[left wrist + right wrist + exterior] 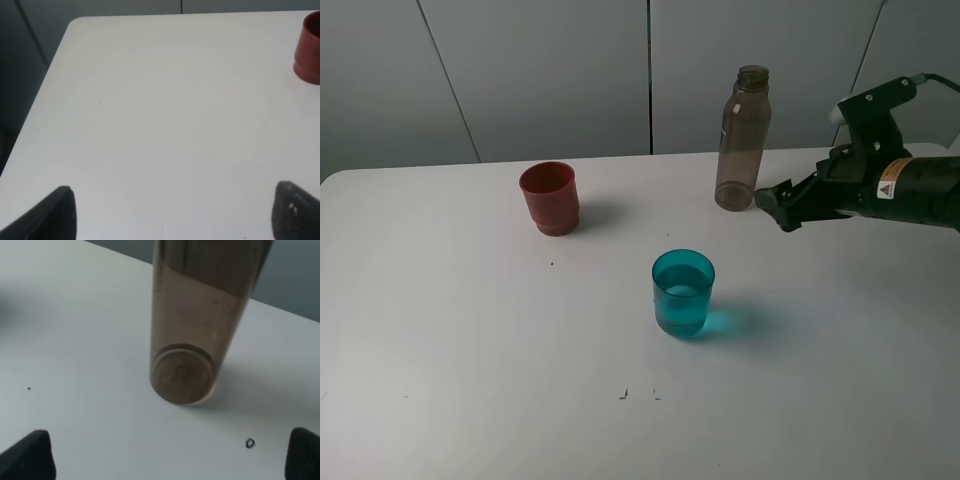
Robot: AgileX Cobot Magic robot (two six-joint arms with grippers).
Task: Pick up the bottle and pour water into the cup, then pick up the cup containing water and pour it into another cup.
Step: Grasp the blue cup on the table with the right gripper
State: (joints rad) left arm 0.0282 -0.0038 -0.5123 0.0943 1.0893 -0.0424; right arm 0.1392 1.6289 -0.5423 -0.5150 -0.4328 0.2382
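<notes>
The smoky grey-brown bottle (742,138) stands upright with no cap at the back right of the white table (470,350). My right gripper (773,205) is open just to the right of the bottle's base and does not touch it; in the right wrist view the bottle (197,325) stands free ahead of the spread fingertips (30,452). The teal cup (683,292) stands mid-table with water in it. The red-brown cup (550,198) stands at the back left. My left gripper (172,215) is open over bare table, with the red-brown cup (309,47) at that view's edge.
A grey panelled wall (570,70) runs behind the table. A small dark ring (249,443) lies on the table near the bottle. A few small dark marks (623,394) are on the table in front of the teal cup.
</notes>
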